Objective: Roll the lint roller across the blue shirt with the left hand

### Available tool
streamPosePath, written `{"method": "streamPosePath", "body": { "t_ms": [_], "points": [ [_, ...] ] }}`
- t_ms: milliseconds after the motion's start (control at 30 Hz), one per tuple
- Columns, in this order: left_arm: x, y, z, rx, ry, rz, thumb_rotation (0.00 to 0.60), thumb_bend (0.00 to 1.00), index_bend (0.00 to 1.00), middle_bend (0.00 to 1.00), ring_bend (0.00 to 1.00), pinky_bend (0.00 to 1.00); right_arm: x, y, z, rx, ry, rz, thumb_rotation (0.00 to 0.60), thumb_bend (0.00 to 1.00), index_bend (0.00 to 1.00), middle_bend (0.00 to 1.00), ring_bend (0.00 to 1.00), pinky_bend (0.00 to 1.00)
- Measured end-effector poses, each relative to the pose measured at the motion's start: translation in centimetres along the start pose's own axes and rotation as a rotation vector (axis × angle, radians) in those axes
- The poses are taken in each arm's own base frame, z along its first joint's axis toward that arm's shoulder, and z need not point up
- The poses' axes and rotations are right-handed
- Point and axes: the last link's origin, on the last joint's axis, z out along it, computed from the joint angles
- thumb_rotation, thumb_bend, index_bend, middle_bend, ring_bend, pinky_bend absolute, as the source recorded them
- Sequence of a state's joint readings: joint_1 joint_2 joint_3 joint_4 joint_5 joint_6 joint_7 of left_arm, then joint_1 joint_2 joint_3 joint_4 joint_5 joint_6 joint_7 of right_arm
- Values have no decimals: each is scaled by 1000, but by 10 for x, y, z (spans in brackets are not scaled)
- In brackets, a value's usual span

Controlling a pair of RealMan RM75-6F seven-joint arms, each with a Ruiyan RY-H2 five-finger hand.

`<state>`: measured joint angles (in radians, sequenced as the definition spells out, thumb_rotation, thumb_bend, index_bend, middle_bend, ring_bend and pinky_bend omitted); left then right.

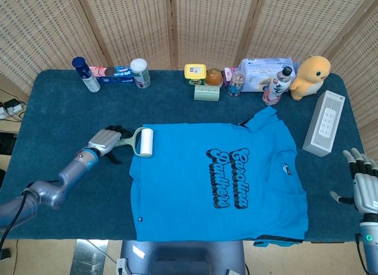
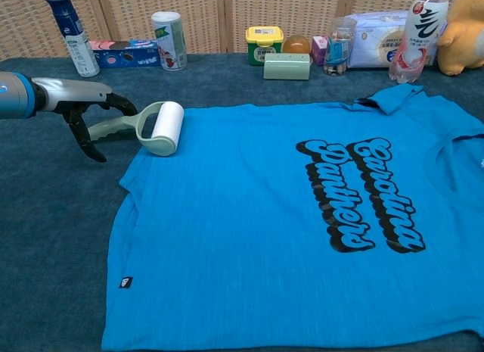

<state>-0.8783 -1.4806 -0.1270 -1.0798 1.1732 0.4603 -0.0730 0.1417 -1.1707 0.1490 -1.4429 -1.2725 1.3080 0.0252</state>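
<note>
The left hand hung over the handle end of the lint roller, fingers arched above the handle and thumb reaching down on its near side, not closed on it. The roller lay flat, its white drum resting on a hem corner of the blue shirt, which was spread flat on the table. The right hand sat at the table's right edge, fingers spread, holding nothing.
</note>
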Motion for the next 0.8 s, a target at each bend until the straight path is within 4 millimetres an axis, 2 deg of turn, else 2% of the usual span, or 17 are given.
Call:
{"method": "streamPosePath", "body": {
  "t_ms": [167, 333, 433, 700, 800],
  "points": [
    [-4, 4, 1, 14, -10, 5, 600, 22, 234, 199, 31, 54, 1, 0, 0, 4, 1, 4, 600, 0, 25, 0, 0, 0],
    [-6, 8, 1, 25, 1, 7, 600, 53, 297, 279, 83, 179, 1, -1, -1, 8, 0, 6, 600, 0, 25, 0, 0, 0],
    [-7, 11, 2, 36, 25, 4, 600, 74, 369, 354, 133, 212, 1, -2, -2, 10, 1, 7, 600, 0, 24, 0, 0, 0],
    [-10, 21, 8, 69, 94, 26, 600, 181, 646, 601, 334, 349, 3, -2, -2, 11, 9, 11, 600, 0, 25, 0, 0, 0],
    [-10, 26, 9, 69, 125, 24, 600, 208, 705, 663, 396, 388, 4, -2, -3, 11, 11, 13, 600, 0, 25, 0, 0, 0]
  ]
}}
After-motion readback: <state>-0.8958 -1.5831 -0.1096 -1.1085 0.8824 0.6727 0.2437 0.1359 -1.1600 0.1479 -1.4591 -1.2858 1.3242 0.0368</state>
